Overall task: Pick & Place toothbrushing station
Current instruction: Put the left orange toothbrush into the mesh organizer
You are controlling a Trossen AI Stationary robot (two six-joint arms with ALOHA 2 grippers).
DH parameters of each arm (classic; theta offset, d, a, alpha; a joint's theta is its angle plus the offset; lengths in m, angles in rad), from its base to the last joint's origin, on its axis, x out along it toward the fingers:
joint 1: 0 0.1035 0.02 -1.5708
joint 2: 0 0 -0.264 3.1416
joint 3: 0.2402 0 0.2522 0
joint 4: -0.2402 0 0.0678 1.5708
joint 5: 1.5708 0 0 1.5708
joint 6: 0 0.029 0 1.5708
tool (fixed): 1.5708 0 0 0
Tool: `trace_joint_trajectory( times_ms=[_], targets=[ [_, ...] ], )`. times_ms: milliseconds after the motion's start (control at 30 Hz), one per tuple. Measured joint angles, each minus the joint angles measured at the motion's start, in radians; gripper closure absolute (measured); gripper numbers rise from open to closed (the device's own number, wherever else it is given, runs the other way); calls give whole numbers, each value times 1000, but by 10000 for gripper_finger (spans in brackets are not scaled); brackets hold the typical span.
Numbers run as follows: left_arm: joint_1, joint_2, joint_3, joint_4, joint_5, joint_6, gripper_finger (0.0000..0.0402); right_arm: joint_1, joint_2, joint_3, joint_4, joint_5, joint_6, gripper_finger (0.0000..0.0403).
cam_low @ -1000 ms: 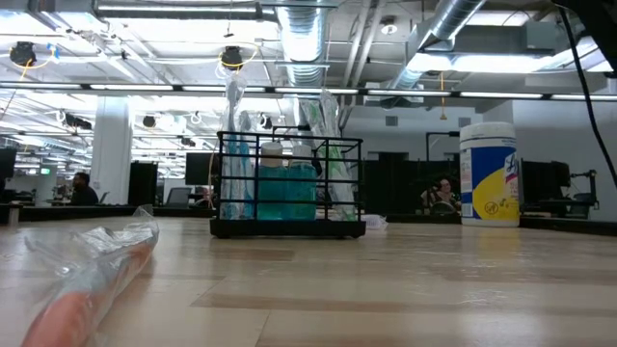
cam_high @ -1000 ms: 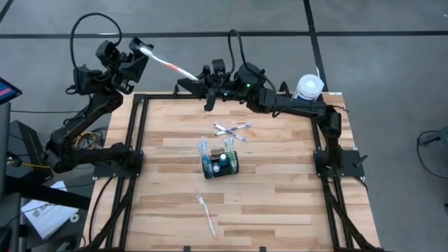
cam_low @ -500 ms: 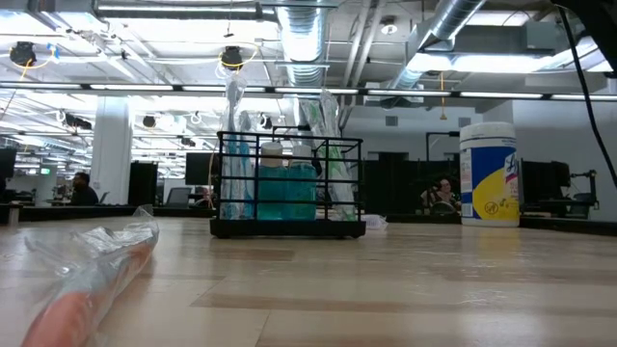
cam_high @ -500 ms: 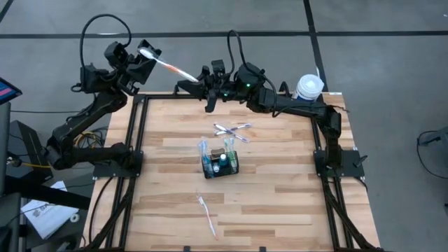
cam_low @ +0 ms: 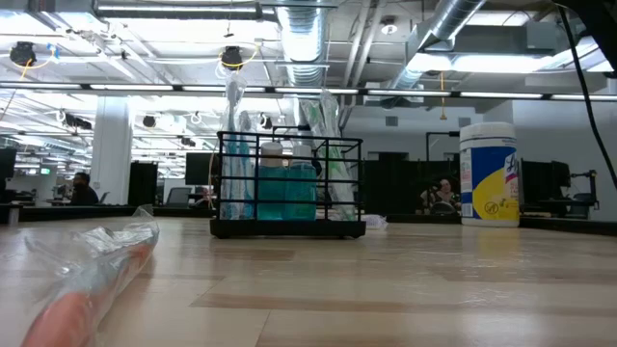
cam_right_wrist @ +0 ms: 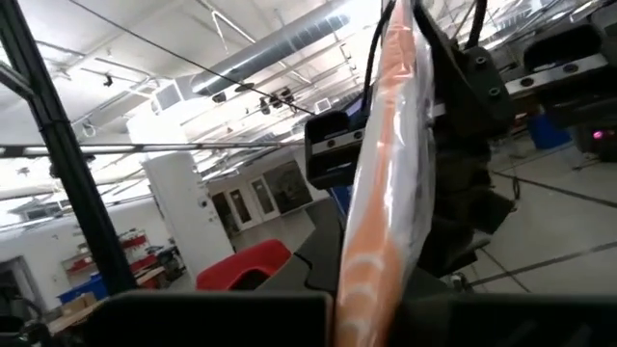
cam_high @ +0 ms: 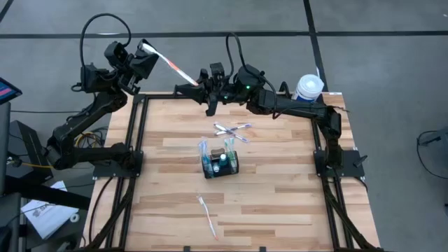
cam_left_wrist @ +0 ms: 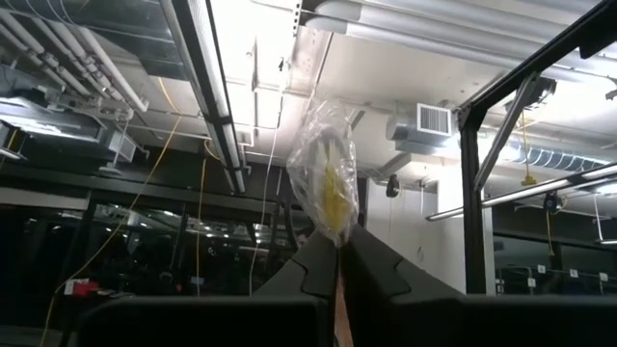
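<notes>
From above, I had both claws clamped on one wrapped toothbrush point(cam_high: 166, 61) past the surface's point(cam_high: 280, 203) far edge, left claw point(cam_high: 145, 50) and right claw point(cam_high: 190, 87) at opposite ends, likely a handover. The toothbrushing station point(cam_high: 220, 163) sat mid-surface.

Low down, the station point(cam_low: 288, 185) stood upright, already part filled.

The left wrist showed my fingers point(cam_left_wrist: 318, 275) pinched on wrapper.

The right wrist showed the orange handle point(cam_right_wrist: 386, 193) held lengthwise.

Two dark, jointed arms carry looping black cables, the right arm point(cam_high: 294, 105) showing a green light.
</notes>
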Motion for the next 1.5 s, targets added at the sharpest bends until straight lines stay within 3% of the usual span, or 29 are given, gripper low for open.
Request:
trace_joint_trajectory(
  times_ms=[200, 533, 667, 800, 967, 1133, 1233, 1367, 1500],
  targets=[
    [0, 0, 0, -1, 1, 1, 401, -3, 0, 0, -2, -82, 64, 373],
    [113, -3, 0, -130, 112, 78, 401, 6, -2, 0, -43, -284, 94, 195],
    [237, -2, 0, -192, 169, 105, 401, 8, -26, 0, -202, -373, 73, 158],
    [362, -2, 0, -197, 256, 73, 401, 14, -45, 0, -355, -454, 33, 159],
    [402, -5, 0, -198, 359, 23, 401, 11, -65, 0, -622, -502, -23, 177],
    [355, -20, -6, -269, 516, 2, 401, -28, -109, -1, -946, -355, -187, 202],
    [286, -19, -17, -370, 568, 37, 401, -63, -129, 1, -988, -283, -238, 217],
    [201, -41, -41, -573, 562, 136, 401, -116, -177, 3, -1011, -270, -277, 233],
    [57, -87, -74, -858, 386, 392, 401, -169, -230, 0, -1086, -247, -341, 242]
  ],
)
